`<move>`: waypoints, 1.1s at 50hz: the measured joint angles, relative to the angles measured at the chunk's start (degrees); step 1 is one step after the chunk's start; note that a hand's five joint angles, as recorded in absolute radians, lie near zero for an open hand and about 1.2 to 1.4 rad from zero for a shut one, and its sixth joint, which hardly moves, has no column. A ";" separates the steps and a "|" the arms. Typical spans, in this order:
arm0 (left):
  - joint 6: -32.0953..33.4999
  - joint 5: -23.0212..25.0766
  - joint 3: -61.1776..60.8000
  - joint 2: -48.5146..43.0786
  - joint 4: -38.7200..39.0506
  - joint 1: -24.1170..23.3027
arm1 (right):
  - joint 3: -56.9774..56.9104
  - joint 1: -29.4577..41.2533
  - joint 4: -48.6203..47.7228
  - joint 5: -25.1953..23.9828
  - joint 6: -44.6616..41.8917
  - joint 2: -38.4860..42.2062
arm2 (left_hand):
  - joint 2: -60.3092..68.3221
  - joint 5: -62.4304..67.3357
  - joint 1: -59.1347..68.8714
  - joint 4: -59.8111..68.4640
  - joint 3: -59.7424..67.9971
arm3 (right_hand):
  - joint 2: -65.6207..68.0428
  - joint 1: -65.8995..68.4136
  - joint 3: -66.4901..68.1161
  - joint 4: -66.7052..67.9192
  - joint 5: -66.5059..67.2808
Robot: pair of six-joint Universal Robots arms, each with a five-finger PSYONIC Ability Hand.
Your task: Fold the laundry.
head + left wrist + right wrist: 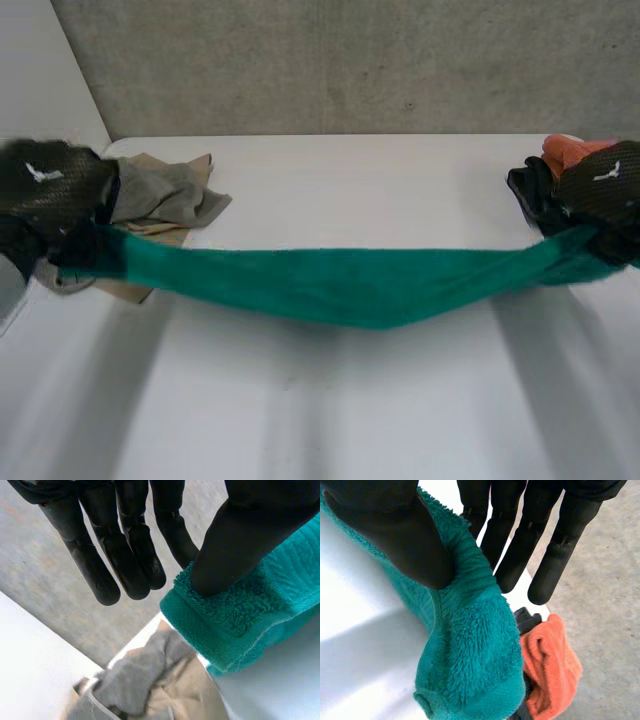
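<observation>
A: What is taking the most room on the table point(330, 180)?

B: The green towel point(340, 285). It is hanging in a long band from the left edge of the table to the right edge, and it is sagging in the middle. I cannot tell if the low part is touching the table.

A: Why is it hanging so?

B: I think the hands are pulling it out by its two ends, to straighten it before a fold. The fold itself is not yet begun.

A: And the other laundry?

B: A grey cloth point(160, 195) is lying crumpled on a beige cloth point(125, 290) at the far left corner. An orange cloth point(570, 152) and a black cloth point(528, 190) are lying together at the far right corner. Probably they are waiting there, out of the way.

A: How are the hands holding?

B: The left hand point(50, 190) is pinching the left end of the towel. Its thumb is pressing on the hem and its fingers are reaching out nearly straight. The right hand point(600, 190) is doing the same at the right end.

A: Any writing?

B: No words that I can read. Each hand is carrying a small white mark point(38, 172) on its back, a little like a bird.
</observation>
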 measured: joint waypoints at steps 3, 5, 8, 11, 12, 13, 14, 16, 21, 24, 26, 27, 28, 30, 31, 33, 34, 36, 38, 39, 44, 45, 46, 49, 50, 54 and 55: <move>1.71 -0.14 -0.38 -6.12 1.35 0.02 | 0.41 -0.12 -0.06 0.06 -0.98 3.68 | 0.00 0.00 0.00 0.00 0.00 | 0.00 0.00 0.05 0.05 0.00; 2.85 -0.27 0.27 -11.45 3.18 -0.03 | -0.12 -0.09 -0.33 0.40 -1.70 7.48 | 0.00 0.00 0.00 0.00 0.00 | 0.00 0.00 0.12 0.05 0.00; 4.29 -0.46 2.97 -19.48 6.95 -0.39 | -2.45 0.17 -0.99 1.35 -2.34 13.36 | 0.00 0.00 0.00 0.00 0.00 | 0.00 0.00 0.13 0.05 0.00; 5.26 -0.60 8.03 -27.10 11.77 -1.19 | -6.31 0.48 -2.69 2.63 -2.15 18.73 | 0.01 0.00 0.00 0.00 0.01 | 0.00 0.00 0.13 0.05 0.00; 5.45 -0.64 10.79 -29.79 13.99 -1.58 | -8.72 0.62 -4.41 3.34 -1.60 21.02 | 0.02 0.00 0.00 0.00 0.01 | 0.00 0.00 0.14 0.05 0.00; 5.52 -0.67 13.00 -31.61 15.69 -1.87 | -10.40 0.70 -5.96 3.77 -1.05 22.34 | 0.03 0.00 0.00 0.01 0.01 | 0.00 0.00 0.14 0.06 0.00; 5.52 -0.70 15.39 -33.26 17.53 -2.13 | -11.92 0.78 -7.58 4.12 -0.45 23.36 | 0.03 0.00 0.00 0.01 0.02 | 0.00 0.00 0.14 0.06 0.00; 5.39 -0.76 20.55 -36.03 21.49 -2.60 | -15.30 0.98 -12.11 4.86 1.28 25.22 | 0.03 0.00 0.00 0.01 0.02 | 0.00 0.00 0.14 0.06 0.00; 3.38 -1.17 32.85 -39.40 36.31 -3.54 | -20.84 1.66 -34.65 6.05 9.53 26.11 | 0.04 0.00 0.00 0.04 0.04 | 0.00 0.00 0.16 0.07 0.00; 1.74 -2.25 36.40 -39.53 45.55 -3.68 | -20.37 1.87 -49.97 6.48 14.40 24.51 | 0.04 0.00 0.00 0.05 0.04 | 0.00 0.00 0.15 0.07 0.00; 0.80 -3.50 37.71 -39.44 51.35 -3.57 | -19.34 1.95 -58.30 6.66 16.68 23.31 | 0.04 0.00 0.00 0.05 0.04 | 0.00 0.00 0.16 0.07 0.00; 0.39 -4.24 38.09 -39.44 53.84 -3.44 | -18.60 1.99 -62.42 6.70 17.70 22.69 | 0.04 0.00 0.00 0.05 0.04 | 0.00 0.00 0.16 0.08 0.10; 0.09 -4.89 38.30 -39.47 55.60 -3.32 | -18.10 2.01 -64.86 6.72 18.28 22.36 | 0.04 0.00 0.00 0.05 0.04 | 0.00 0.00 0.16 0.08 0.37; -0.38 -6.05 38.34 -39.58 57.64 -3.11 | -17.16 2.03 -68.39 6.67 19.13 22.20 | 0.04 0.00 0.00 0.09 0.04 | 0.00 0.00 0.16 0.08 0.49; -0.52 -6.44 38.22 -39.70 57.83 -3.05 | -16.88 2.03 -69.02 6.62 19.31 22.41 | 0.04 0.00 0.00 0.11 0.04 | 0.00 0.00 0.16 0.08 0.51; -0.71 -6.96 37.75 -40.09 56.92 -2.95 | -16.61 2.04 -68.36 6.26 19.46 23.43 | 0.04 0.00 0.00 0.16 0.04 | 0.00 0.00 0.16 0.08 0.53; -0.75 -7.07 37.53 -40.30 56.29 -2.92 | -16.57 2.04 -67.83 6.12 19.46 23.84 | 0.04 0.00 0.00 0.16 0.04 | 0.00 0.00 0.16 0.08 0.53; -0.79 -7.22 36.77 -41.14 53.88 -2.82 | -16.66 2.04 -65.21 5.44 19.41 25.53 | 0.04 0.00 0.00 0.16 0.04 | 0.00 0.00 0.16 0.09 0.54; -0.74 -7.21 36.01 -42.31 51.28 -2.78 | -16.82 2.06 -62.02 4.64 19.33 27.49 | 0.05 0.00 0.00 0.17 0.05 | 0.00 0.00 0.17 0.10 0.60; -0.68 -7.20 35.62 -43.04 49.99 -2.78 | -16.95 2.09 -60.34 4.27 19.28 28.60 | 0.05 0.00 0.00 0.17 0.05 | 0.00 0.00 0.19 0.10 0.81; 0.07 -7.02 33.23 -47.58 43.38 -2.88 | -17.33 2.31 -52.88 2.81 18.83 34.53 | 0.05 0.00 0.00 0.17 0.07 | 0.00 0.00 0.34 0.11 1.19; 0.33 -7.01 32.61 -48.53 41.77 -2.93 | -17.31 2.35 -51.69 2.66 18.66 35.60 | 0.05 0.00 0.00 0.17 0.08 | 0.00 0.00 0.34 0.11 1.22; 0.59 -7.02 32.02 -49.31 40.23 -2.96 | -17.28 2.38 -50.36 2.52 18.39 36.81 | 0.05 0.00 0.00 0.17 0.08 | 0.00 0.00 0.34 0.11 1.28; 1.42 -7.22 29.61 -50.97 34.87 -3.15 | -16.81 2.51 -46.51 2.31 16.76 39.62 | 0.05 0.00 0.00 0.17 0.08 | 0.00 0.00 0.34 0.11 1.36; 1.74 -7.34 28.32 -51.29 32.58 -3.24 | -16.41 2.61 -44.96 2.30 15.72 40.25 | 0.05 0.00 0.00 0.17 0.08 | 0.00 0.00 0.34 0.11 1.39; 2.33 -7.60 23.30 -50.12 27.05 -3.31 | -14.25 2.80 -40.56 2.43 12.11 40.16 | 0.05 0.00 0.00 0.18 0.08 | 0.00 0.00 0.34 0.11 1.39; 2.43 -7.65 21.50 -49.01 25.86 -3.26 | -13.40 2.80 -39.38 2.52 11.12 39.60 | 0.05 0.00 0.00 0.18 0.08 | 0.00 0.00 0.34 0.11 1.39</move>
